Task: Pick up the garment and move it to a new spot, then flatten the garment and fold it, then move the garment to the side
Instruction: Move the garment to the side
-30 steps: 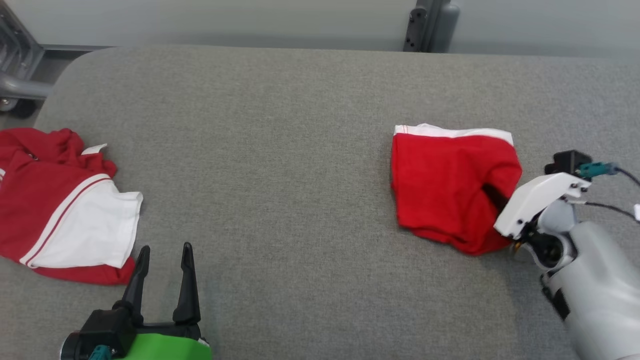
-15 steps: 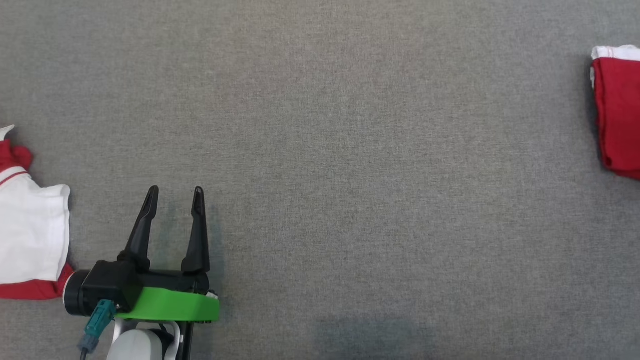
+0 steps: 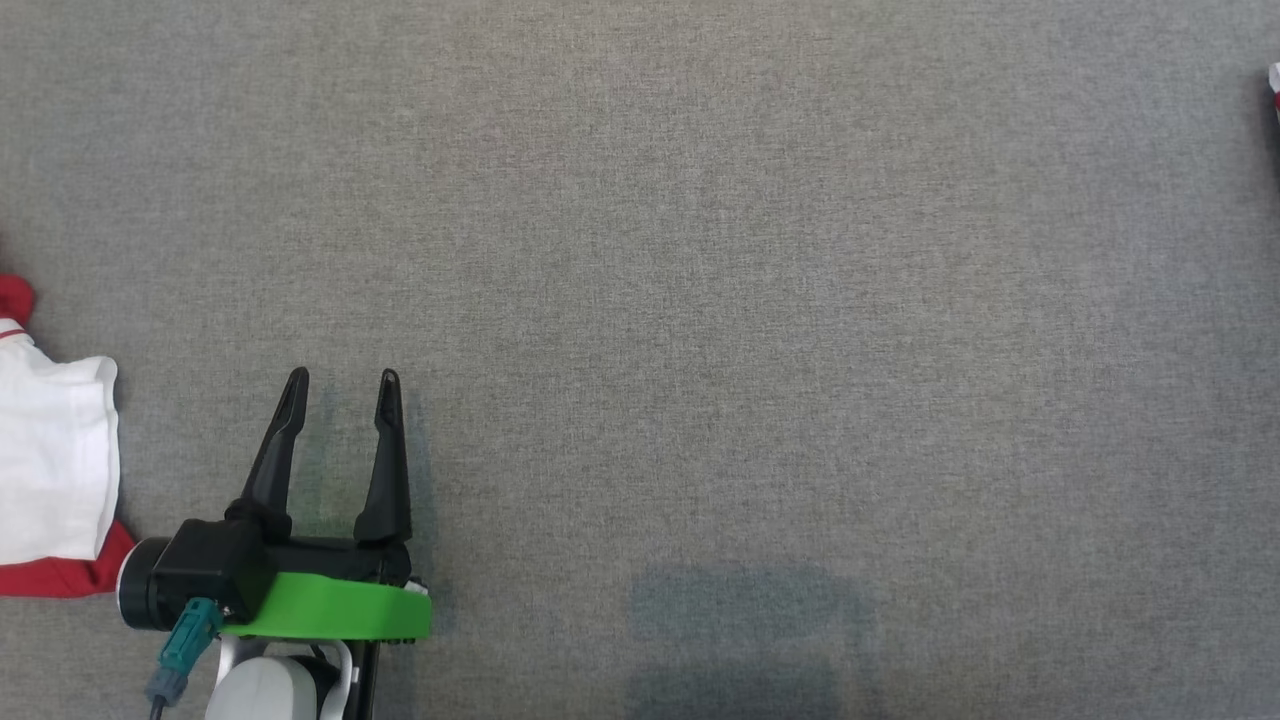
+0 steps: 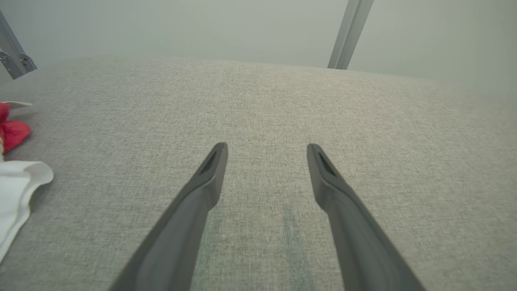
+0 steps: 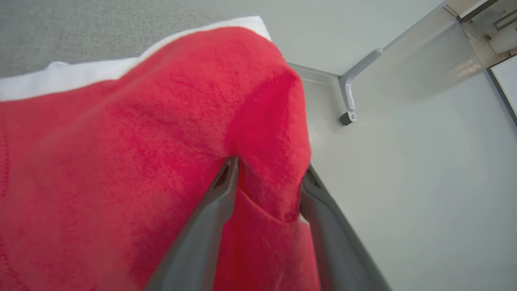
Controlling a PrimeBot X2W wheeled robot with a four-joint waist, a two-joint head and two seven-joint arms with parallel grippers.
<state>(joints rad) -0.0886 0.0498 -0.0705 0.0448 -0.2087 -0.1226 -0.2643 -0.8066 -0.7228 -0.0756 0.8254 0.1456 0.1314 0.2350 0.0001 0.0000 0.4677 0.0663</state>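
**Red cloth between the right fingers as the head camera drops**

Red cloth of the garment [image 5: 121,161] spreads across the right wrist view, its white band along the far edge, lying on the grey fabric table [image 3: 700,300]. One raised fold sits directly between the two fingers of the right gripper [image 5: 269,165]. The fingers stand partly apart, and I cannot tell whether they press the fold or only flank it. Pale floor and a metal bracket [image 5: 347,93] show past the garment's right side. In the head view only a sliver of the garment [image 3: 1276,85] shows at the upper right edge, well apart from the left gripper [image 3: 342,373]. That gripper hovers low over bare table with its fingers spread wide and nothing between them. A second shirt [image 3: 50,460], red and white, lies just to its left.

A second ago the head view took in the whole table, both shirts and the right arm at the garment's near corner. The camera has since tipped down and closer. The left gripper keeps the same open pose.
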